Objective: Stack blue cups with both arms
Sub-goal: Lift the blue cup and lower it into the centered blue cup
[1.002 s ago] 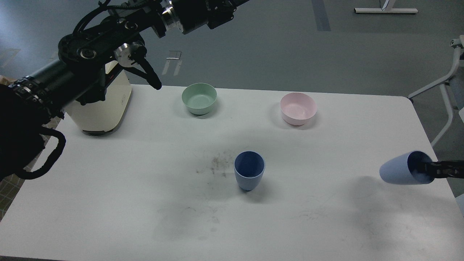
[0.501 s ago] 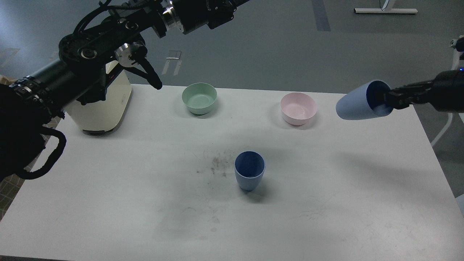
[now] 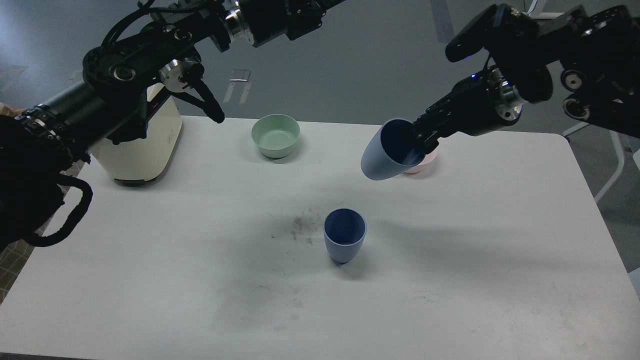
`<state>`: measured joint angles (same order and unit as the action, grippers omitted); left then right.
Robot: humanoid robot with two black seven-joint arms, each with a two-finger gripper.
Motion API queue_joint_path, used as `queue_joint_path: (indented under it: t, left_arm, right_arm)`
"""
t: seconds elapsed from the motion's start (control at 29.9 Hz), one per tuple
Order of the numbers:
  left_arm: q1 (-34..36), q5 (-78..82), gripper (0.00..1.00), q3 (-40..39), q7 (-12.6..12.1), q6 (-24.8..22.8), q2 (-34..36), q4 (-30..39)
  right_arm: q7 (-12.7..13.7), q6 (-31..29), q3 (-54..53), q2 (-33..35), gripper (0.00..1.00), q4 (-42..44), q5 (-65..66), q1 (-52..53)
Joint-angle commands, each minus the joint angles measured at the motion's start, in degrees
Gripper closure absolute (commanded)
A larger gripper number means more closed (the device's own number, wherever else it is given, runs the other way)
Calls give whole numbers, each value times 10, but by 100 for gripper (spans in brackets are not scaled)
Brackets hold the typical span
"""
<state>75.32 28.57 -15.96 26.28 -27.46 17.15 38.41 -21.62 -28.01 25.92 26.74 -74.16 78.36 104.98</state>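
A: Where's the carried blue cup (image 3: 382,156) now?
B: Centre-right of the frame, tilted in the air to the right of the standing blue cup (image 3: 344,241). A second ago it hung at the far right edge.
A: Held how?
B: The right tool (image 3: 419,137) is clenched on its rim. The left tool, upper left, runs out of frame; can't tell. Judging by that, nesting comes next

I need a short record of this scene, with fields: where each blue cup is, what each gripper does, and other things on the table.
held cup: in the air, tilted, gripped at its rim
standing cup: upright on the white table, empty
right gripper: shut on held cup
left gripper: out of view, past the top edge
other things: green bowl, pink bowl partly hidden, cream appliance
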Motion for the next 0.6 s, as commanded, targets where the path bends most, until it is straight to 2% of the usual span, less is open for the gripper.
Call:
queue_joint_path:
  t: [0.0, 0.27, 0.57]
  left_arm:
    - [0, 1, 5, 0, 0, 0, 3, 0]
    - [-1, 0, 5, -1, 0, -1, 8, 0]
    - [-1, 0, 5, -2, 1, -1, 10, 0]
  right_arm:
    - [0, 0, 20, -53, 100, -2, -26, 16]
    - [-1, 0, 56, -105, 100, -1, -43, 26]
    - [-2, 0, 68, -122, 100, 2, -43, 22]
